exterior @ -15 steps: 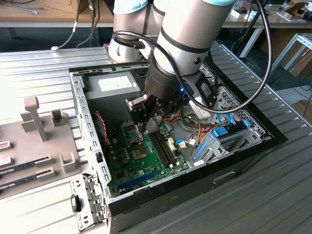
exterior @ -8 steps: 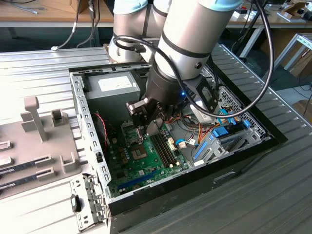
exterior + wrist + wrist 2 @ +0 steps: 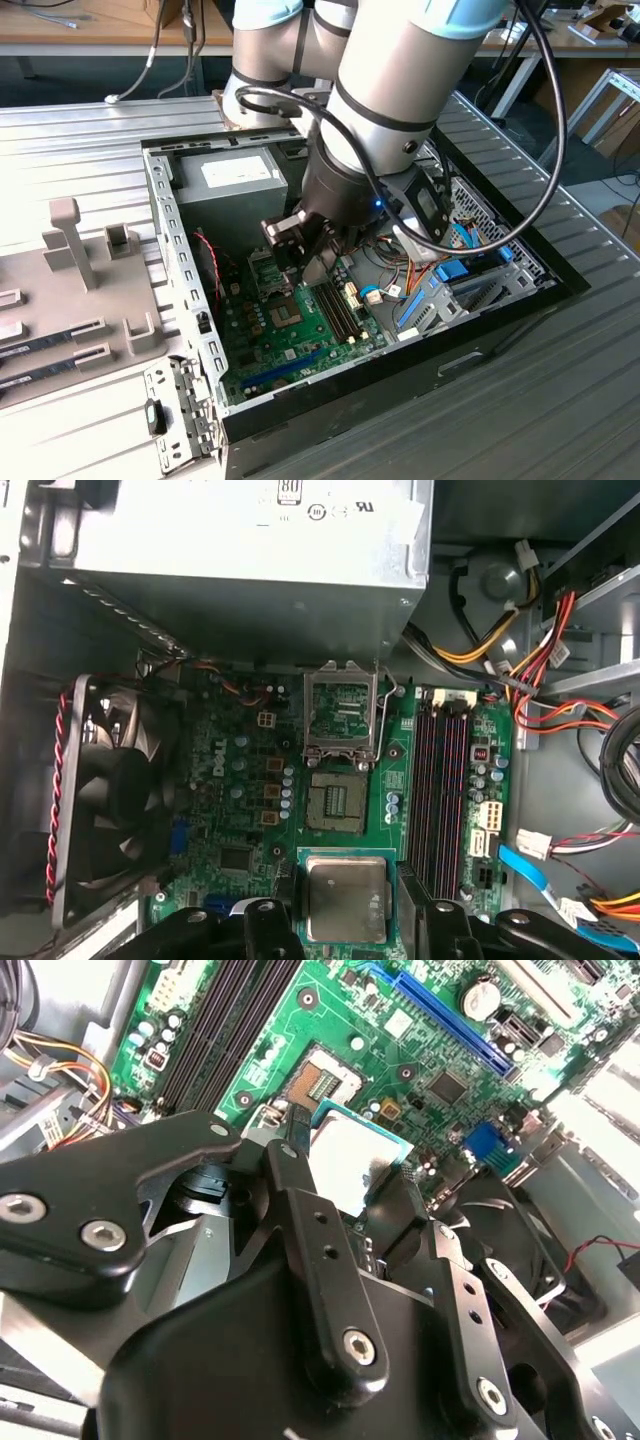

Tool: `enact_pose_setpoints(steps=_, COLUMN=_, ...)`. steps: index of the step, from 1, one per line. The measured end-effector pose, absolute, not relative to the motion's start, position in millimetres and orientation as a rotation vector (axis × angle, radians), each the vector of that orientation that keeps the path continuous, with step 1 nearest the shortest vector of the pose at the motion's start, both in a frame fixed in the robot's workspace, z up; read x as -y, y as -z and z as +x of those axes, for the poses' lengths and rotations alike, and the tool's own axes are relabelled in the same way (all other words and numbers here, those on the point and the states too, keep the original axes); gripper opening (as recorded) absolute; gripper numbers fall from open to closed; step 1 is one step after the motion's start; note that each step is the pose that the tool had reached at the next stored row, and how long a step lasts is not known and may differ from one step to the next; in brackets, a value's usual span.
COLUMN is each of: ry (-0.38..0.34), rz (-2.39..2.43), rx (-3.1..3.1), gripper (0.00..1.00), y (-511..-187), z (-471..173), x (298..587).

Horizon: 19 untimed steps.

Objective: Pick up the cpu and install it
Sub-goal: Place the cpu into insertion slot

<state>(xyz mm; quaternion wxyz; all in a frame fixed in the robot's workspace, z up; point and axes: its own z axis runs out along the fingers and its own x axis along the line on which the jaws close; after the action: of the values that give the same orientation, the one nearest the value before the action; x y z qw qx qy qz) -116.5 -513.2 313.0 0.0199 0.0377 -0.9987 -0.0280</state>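
Counter: grey ribbed metal counter (image 3: 520, 400), carrying an open case (image 3: 165, 230) that lies on its side.
Arm: it reaches down into the case, over the board (image 3: 275, 335).
Gripper: the gripper (image 3: 346, 932) is closed on the cpu (image 3: 345, 895). One finger (image 3: 300, 1195) presses each of two opposite edges, and the metal top faces my wrist cameras.
Cpu position: it is held off the board, just beside the socket (image 3: 335, 805) and not over it, going by the first wrist view. How high it hangs I can't judge well from these angles.
Socket: bare, with its contacts exposed. Its frame (image 3: 340, 715) is swung open on the side away from the cpu.
Neighbours: memory (image 3: 445, 780) sits close on one side of the socket. The fan (image 3: 115, 790) is well off on the other side, and loose wires (image 3: 540, 650) lie by the case wall.
Risk, alignment: I reckon the main danger is the chip coming down offset or rotated. The exposed contacts would bend under a corner.
Risk, grip: the cpu is pinched only by two thin edges. A nudge could tilt it so it lands edge first, or it could slip out onto the board.
Risk, clearance: the gripper is bulkier than the chip. I'd worry about it catching the raised frame or the memory if it goes in close.
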Motion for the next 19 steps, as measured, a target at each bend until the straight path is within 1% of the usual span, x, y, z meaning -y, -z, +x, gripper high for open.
enact_pose_setpoints(steps=7, ry=0.087, rz=0.117, rx=3.098, gripper=0.47, y=-309.6, z=-116.5, x=518.4)
enact_pose_setpoints(steps=19, ry=0.087, rz=0.117, rx=3.098, gripper=0.47, y=-307.4, z=-116.5, x=519.1)
